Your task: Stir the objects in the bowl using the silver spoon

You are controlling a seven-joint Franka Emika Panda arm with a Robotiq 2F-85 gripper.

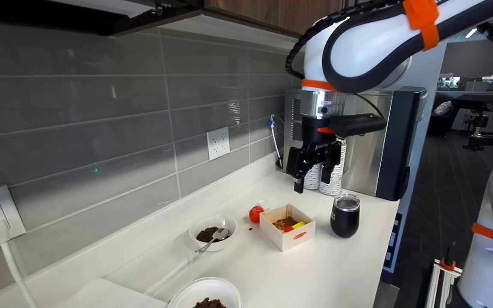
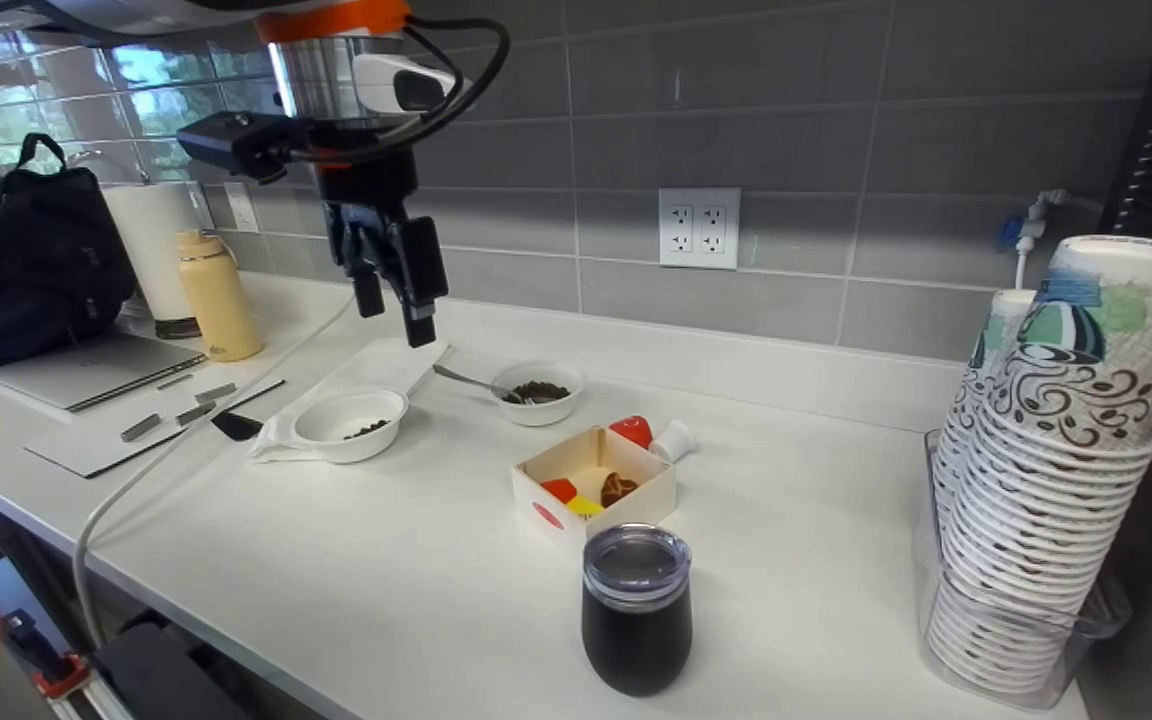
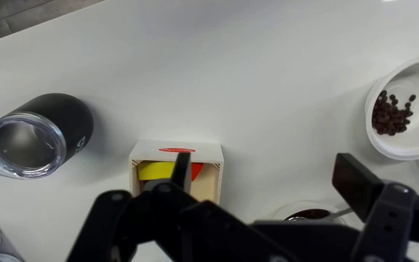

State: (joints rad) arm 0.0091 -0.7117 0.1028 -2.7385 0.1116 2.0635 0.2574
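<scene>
The gripper (image 1: 313, 182) is being held in the air above the counter (image 2: 806, 560), well apart from the things standing on it. In the wrist view its fingers (image 3: 353, 182) are being seen spread far from each other, and nothing is being gripped between them. At about eight o'clock from the gripper, as seen in an exterior view, the bowl (image 1: 227, 221) is standing upright near the tiled wall (image 1: 101, 141). A heap of dark bits (image 1: 205, 235) is being held in the bowl, and over them the head of the silver spoon (image 1: 219, 234) is lying. The spoon is being propped aslant by the rim, its handle pointing outward to seven o'clock. In the wrist view the bowl is being partly hidden by the gripper.

At six o'clock from the bowl a wider dish (image 1: 227, 293) is standing, with further brown bits (image 1: 209, 303) being held in it. At three o'clock a square box (image 1: 289, 244) is being seen, in which a red piece (image 2: 558, 489), a yellow piece (image 2: 584, 507) and a brown piece (image 2: 618, 488) are being contained. Just beside the box, a red object (image 2: 632, 431) and a small white object (image 2: 674, 441) are lying. Farther out at three o'clock a black tumbler (image 1: 345, 220) is standing.
</scene>
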